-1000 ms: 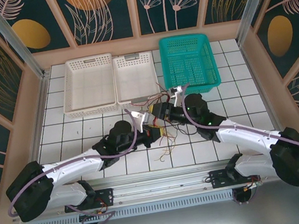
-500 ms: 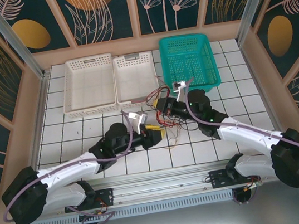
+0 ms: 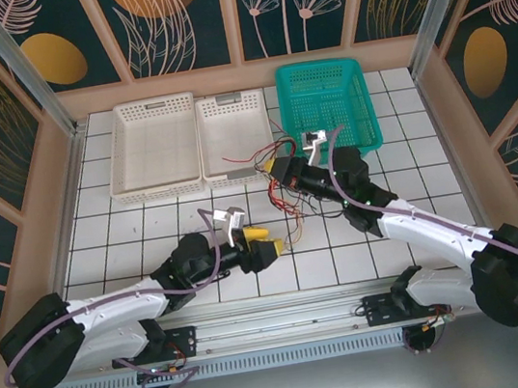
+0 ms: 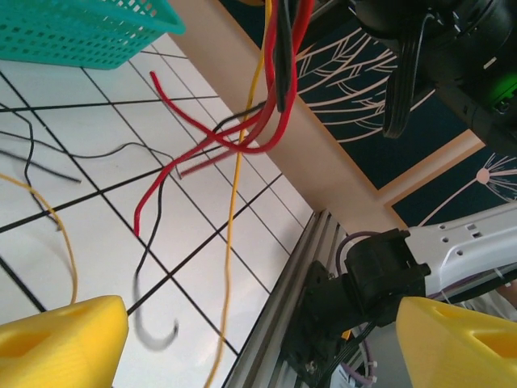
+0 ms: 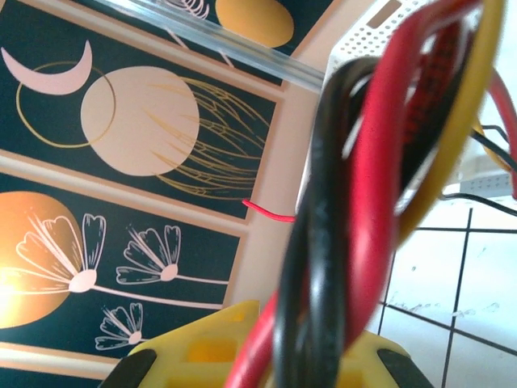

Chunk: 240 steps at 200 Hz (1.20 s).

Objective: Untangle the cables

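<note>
Right gripper (image 3: 279, 167) is clenched on a twisted bundle of the cables (image 3: 276, 189), holding it up just near of where the teal basket (image 3: 318, 68) and the smaller white basket (image 3: 229, 101) meet. In the right wrist view, red, black and yellow strands (image 5: 339, 242) rise from between its fingers (image 5: 202, 347). Loose ends trail over the tiled table (image 3: 147, 230) below. Nearer and to the left, the left gripper (image 3: 263, 243) sits low with its jaws spread wide and nothing clamped. In its wrist view the cables (image 4: 242, 137) hang ahead, and one yellow wire drops between the fingertips (image 4: 60, 339), apart from both.
</note>
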Tool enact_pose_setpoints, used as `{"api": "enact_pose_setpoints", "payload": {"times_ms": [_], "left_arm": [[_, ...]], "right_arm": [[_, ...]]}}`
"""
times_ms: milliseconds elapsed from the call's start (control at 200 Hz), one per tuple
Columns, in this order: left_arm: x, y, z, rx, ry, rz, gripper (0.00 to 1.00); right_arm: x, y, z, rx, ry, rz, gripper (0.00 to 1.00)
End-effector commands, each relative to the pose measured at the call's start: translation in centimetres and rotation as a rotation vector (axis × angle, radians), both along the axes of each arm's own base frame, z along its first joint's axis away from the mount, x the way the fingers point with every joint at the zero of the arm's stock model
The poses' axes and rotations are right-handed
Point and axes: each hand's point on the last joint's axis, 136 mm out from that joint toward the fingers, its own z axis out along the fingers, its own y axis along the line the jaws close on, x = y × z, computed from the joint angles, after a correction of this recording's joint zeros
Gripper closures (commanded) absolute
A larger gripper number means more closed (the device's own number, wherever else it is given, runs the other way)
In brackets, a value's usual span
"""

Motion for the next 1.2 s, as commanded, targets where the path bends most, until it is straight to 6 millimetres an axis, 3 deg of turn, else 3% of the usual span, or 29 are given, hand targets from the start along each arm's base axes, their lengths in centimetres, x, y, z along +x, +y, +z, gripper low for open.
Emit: {"api": "enact_pose_setpoints", "payload": {"times_ms": [0, 205, 450, 676, 811, 911, 1196], "left_arm": [[0.5, -1.5, 3.4, -0.104, -0.069, 0.002, 0.13], [2.2, -3.4, 3.5, -0.109, -0.079, 0.039, 0.11], [4.3, -3.8, 3.2, -0.086, -0.090, 0.133, 0.08], [5.5, -3.6, 2.7, -0.071, -0.089, 0.195, 0.13], [5.2, -4.3, 2.6, -0.072, -0.082, 0.165, 0.33], [5.1, -4.4, 2.4, -0.071, -0.073, 0.156, 0.54], [4.4, -4.4, 2.1, -0.069, -0.059, 0.122, 0.81]], "right_arm": [[-0.5, 0.4, 4.3, 0.100, -0.072, 0.008, 1.00], [-1.2, 0.9, 4.5, 0.109, -0.063, 0.018, 1.00], [-1.9, 1.2, 4.6, 0.125, -0.053, 0.022, 1.00], [-2.6, 1.6, 5.1, 0.137, -0.055, 0.031, 1.00], [-2.7, 1.6, 5.0, 0.136, -0.049, 0.026, 1.00], [-2.8, 1.5, 5.0, 0.135, -0.047, 0.025, 1.00], [-2.8, 0.9, 4.8, 0.119, -0.047, -0.004, 1.00]]}}
